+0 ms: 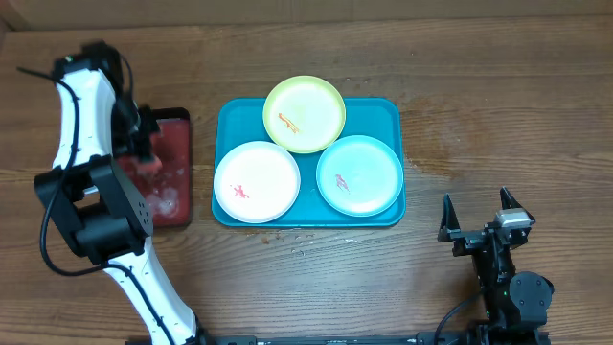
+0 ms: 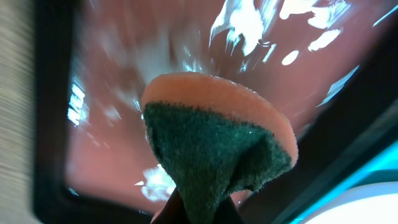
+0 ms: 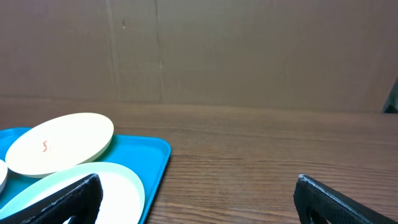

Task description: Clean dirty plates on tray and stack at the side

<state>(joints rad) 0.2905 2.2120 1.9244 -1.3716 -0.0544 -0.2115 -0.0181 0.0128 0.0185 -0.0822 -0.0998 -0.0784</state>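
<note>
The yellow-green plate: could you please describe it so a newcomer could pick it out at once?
Find the large turquoise tray in the middle of the wooden table; three plates sit on it. The yellow-green plate is at the tray's far edge, overhanging the rim, behind the white plate and the mint plate. Only it is yellowish, with an orange smear.

No readable text, labels or numbers anywhere.
</note>
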